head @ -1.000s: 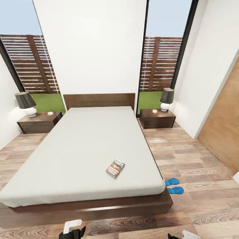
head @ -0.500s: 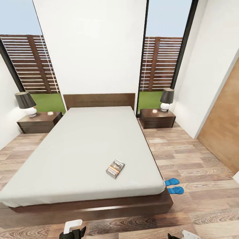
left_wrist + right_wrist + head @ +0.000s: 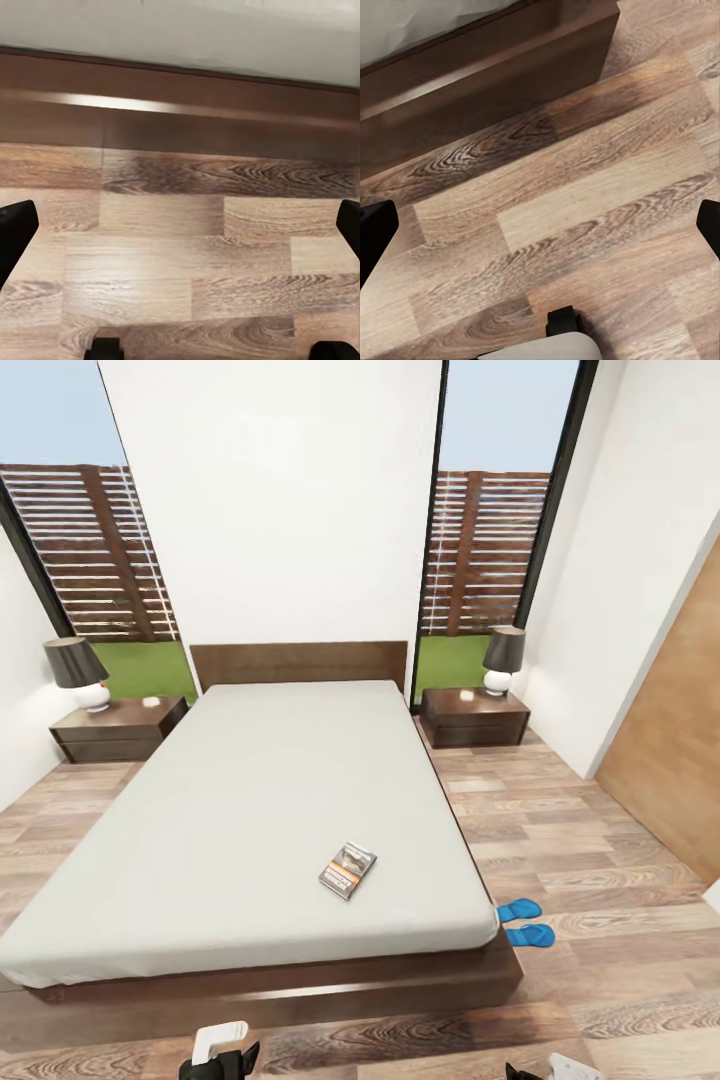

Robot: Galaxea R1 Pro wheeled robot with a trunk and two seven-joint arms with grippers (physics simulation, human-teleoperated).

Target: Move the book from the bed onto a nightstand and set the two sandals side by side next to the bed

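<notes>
The book [image 3: 348, 868] lies flat on the pale mattress of the bed [image 3: 230, 810], near its foot on the right side. Two blue sandals [image 3: 524, 921] sit side by side on the floor at the bed's right foot corner, touching the frame's edge. A nightstand [image 3: 474, 717] stands right of the headboard, another nightstand [image 3: 120, 728] left of it. My left gripper [image 3: 180, 229] hangs open over bare floor before the bed's foot board, its fingers [image 3: 13, 232] wide apart. My right gripper [image 3: 541, 229] is open too, above the floor near the bed's corner.
Each nightstand carries a lamp [image 3: 502, 658] with a dark shade. Tall windows flank the white wall behind the headboard. A wooden door panel [image 3: 672, 760] lines the right wall. Open wood floor [image 3: 600, 840] runs along the bed's right side.
The whole picture has shifted by a few pixels at most; the book, the sandals and both grippers keep their places.
</notes>
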